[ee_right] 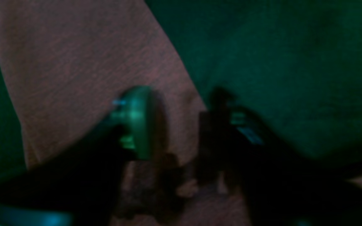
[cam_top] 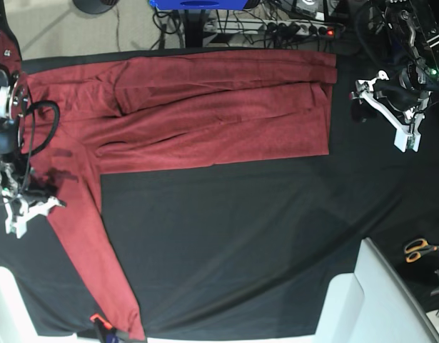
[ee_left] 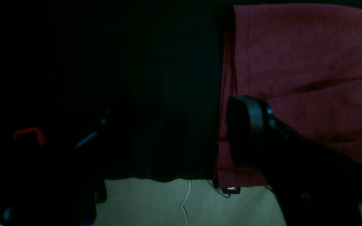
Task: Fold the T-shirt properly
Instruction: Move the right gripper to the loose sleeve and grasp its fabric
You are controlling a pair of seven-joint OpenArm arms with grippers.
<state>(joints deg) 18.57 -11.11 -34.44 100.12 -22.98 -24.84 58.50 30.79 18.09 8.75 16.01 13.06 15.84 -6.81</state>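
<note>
Lying flat: half-folded T-shirt (cam_top: 205, 114)

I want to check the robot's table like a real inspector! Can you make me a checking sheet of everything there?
Surface: black cloth sheet covers the table.
Job's things: T-shirt lies flat along the far side, partly folded; one sleeve stretches to the near edge.
Clutter: orange-handled scissors at one side.
Grippers: left gripper open, beside the shirt's hem, holding nothing. Right gripper at the sleeve's edge; its jaws are part open and closing.
Cables: power strip and cords behind the table.
Surroundings: beige floor; white panel at the near corner.
</note>
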